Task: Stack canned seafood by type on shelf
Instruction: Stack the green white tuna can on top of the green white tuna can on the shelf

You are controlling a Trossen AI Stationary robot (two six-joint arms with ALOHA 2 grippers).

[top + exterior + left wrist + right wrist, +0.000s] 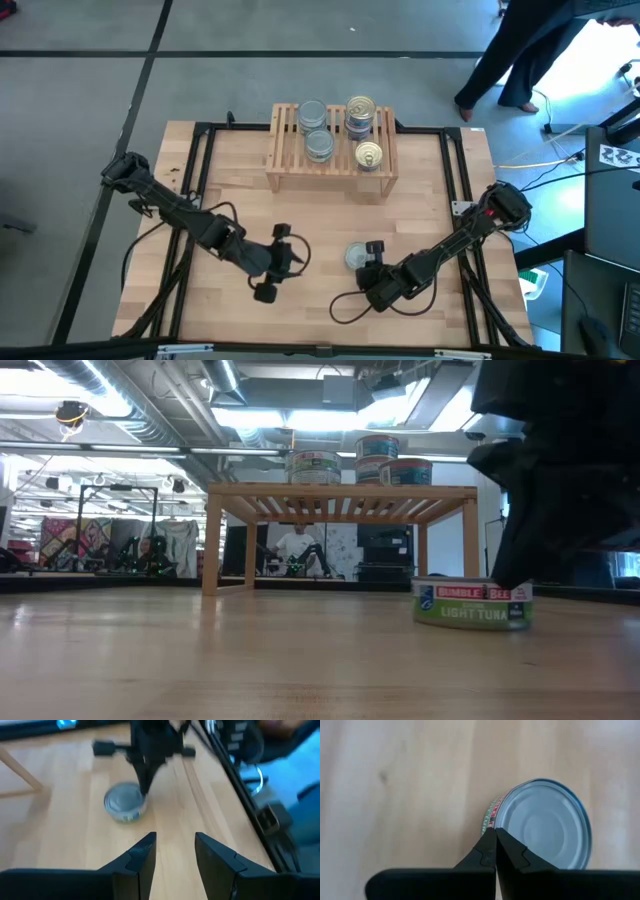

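Right now your right gripper [495, 836] is clenched with its fingers pressed together, holding nothing; in the right wrist view the tips meet at the rim of a silver-topped tin [545, 825] that stands flat on the table [300, 310]. In the high view that loose tin [357, 256] sits on the near half of the table, right of centre, with the right gripper [372, 250] at its side. The low view shows the tin [472, 603] upright, a Bumble Bee light tuna label facing the camera, and the dark arm coming down just at its right edge.

Your left gripper [282, 247] is on the move left of centre on the near half, well apart from the tin; its fingers [142, 857] stand partly apart with bare wood between them, gripping nothing.

The shelf [282, 178] stands at the far middle of the table. On its slats you have silver tins [314, 130] at centre-left, one nearer the far edge and one nearer the front, and gold tins [361, 110] to their right, with a single gold tin [369, 156] near the front. From the low view the right-hand far pile looks two high; how many tins sit in the other piles you cannot tell.

A person [520, 55] stands beyond the table's far right corner.
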